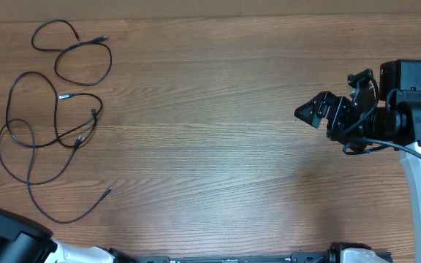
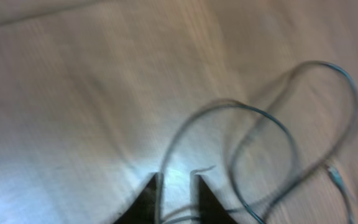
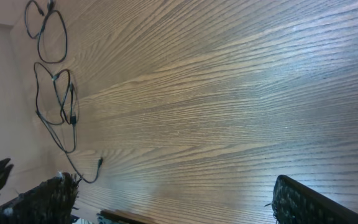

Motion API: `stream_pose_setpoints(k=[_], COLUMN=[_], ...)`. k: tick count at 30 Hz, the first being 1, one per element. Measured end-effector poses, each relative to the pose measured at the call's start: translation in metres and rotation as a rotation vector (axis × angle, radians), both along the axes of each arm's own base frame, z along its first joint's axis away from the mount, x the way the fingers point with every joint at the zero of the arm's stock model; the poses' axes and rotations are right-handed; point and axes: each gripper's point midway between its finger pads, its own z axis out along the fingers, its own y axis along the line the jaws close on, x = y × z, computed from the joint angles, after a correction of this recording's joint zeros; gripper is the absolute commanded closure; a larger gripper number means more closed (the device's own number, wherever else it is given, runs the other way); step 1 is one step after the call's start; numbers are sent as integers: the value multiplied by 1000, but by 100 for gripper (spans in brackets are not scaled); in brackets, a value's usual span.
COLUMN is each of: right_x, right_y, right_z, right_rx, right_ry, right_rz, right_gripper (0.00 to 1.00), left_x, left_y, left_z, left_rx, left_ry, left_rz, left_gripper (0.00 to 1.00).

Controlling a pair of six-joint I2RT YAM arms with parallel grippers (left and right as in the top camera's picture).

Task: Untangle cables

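Observation:
Several thin black cables lie at the table's left. One loose loop (image 1: 79,52) sits apart at the far left back, and a tangled group (image 1: 46,120) trails toward the front, its plug end (image 1: 108,191) free. The right wrist view shows the same cables (image 3: 58,102) far off. My left gripper (image 2: 176,186) hangs well above the table, off to the left of the cables (image 2: 260,118); its fingertips (image 2: 148,198) stand a narrow gap apart, with a strand in view beyond the gap, on the table below. My right gripper (image 1: 335,98) is wide open and holds nothing, far right of the cables.
The left arm's base (image 1: 9,241) fills the front left corner, close to the lowest cable loop. The right arm (image 1: 408,120) and its thick black cable stand at the right edge. Bare wooden table (image 1: 210,131) spans between them.

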Motion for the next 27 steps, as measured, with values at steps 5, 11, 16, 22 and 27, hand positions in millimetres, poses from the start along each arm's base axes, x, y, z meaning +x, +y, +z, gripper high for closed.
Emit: stream_pose_setpoints(k=[5,11,16,22,27], right_x=[0,0,0,0,0], right_y=[0,0,0,0,0], right_z=[0,0,0,0,0], right_rx=[0,0,0,0,0], right_ry=[0,0,0,0,0], right_rz=[0,0,0,0,0], right_gripper=[0,0,0,0,0], left_x=[15,38,62,96,101], left_y=[-21,-43,-73,-105,-104], left_z=[-3,-25,-53,-68,-68], left_rx=[-60,-45,-5,112,194], left_ry=[-28,6,46,105,165], left_rz=[-60,-127,-257,-405,-410], left_gripper=[96,58,40,42,43])
